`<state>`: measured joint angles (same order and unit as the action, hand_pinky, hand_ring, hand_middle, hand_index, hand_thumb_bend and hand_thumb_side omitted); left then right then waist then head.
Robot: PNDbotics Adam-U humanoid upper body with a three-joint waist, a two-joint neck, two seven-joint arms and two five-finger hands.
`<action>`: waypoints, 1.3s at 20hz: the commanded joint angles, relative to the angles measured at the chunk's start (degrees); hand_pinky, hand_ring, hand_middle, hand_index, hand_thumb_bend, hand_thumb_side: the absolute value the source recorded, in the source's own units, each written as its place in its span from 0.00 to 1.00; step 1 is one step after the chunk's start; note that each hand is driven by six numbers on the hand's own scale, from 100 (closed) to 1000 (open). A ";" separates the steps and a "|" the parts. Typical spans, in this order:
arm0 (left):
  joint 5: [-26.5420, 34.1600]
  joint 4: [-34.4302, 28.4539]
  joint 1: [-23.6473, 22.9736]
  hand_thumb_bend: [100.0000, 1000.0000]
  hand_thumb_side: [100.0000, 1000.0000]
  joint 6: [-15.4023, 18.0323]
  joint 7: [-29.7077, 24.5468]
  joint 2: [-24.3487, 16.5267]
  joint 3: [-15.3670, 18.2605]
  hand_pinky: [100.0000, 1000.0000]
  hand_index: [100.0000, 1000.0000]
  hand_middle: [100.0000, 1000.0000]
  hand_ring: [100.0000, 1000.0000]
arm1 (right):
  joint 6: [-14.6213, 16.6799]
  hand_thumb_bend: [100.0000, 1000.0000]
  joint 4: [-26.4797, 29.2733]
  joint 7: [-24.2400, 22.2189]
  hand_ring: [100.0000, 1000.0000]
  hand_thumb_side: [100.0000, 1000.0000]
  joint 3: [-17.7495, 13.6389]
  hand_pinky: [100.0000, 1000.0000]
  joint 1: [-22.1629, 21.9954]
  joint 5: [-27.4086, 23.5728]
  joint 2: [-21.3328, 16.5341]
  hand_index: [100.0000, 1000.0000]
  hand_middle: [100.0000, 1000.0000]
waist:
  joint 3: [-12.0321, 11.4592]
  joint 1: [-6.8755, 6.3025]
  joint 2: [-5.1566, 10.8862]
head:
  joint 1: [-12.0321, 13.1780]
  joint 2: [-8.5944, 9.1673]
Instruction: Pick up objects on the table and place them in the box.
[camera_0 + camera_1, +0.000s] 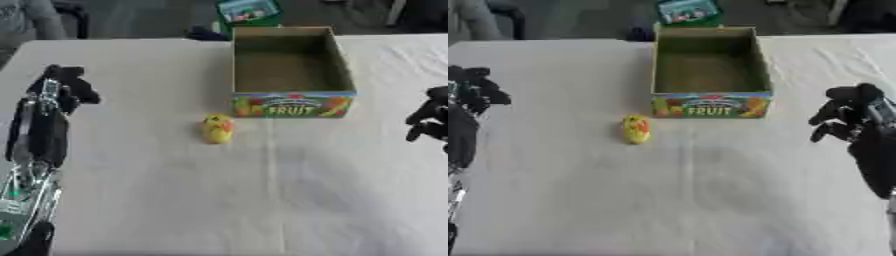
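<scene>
A cardboard box stands open at the far middle of the counter, which is covered with a pale cloth. The box's near wall bears a coloured band with the word FRUIT. Its inside looks bare as far as the views show.

A small yellow fruit with a red-orange patch lies on the cloth just in front of the box's near left corner, close to it but apart. Nothing touches it.

The left hand is raised above the counter well to the left of the box, about level with its near wall. Its fingers are curled inward with nothing between them. The arm behind it runs down toward the near left corner of the counter, black with silver parts.

The right hand hangs to the right of the box, near the line of its front wall, well apart from the fruit. Its fingers are bent downward and hold nothing.

Beyond the box's far wall, off the counter, a green-edged packet shows.
</scene>
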<state>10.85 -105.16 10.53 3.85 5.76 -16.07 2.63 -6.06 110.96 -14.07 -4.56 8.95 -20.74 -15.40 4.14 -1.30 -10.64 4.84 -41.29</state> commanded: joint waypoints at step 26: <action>-12.26 -4.00 8.33 0.00 0.16 1.25 -14.04 -17.20 -6.25 0.55 0.67 0.46 0.48 | 0.02 0.00 1.10 -0.12 0.50 0.63 0.01 0.35 0.04 -0.04 -1.01 0.65 0.45 | 0.93 -0.51 1.31 | 0.25 -0.37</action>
<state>-0.05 -108.16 18.04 4.97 -7.00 -30.42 -3.08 -6.10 110.96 -14.12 -4.54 8.55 -20.74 -15.41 5.06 -1.83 -10.19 4.93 -41.29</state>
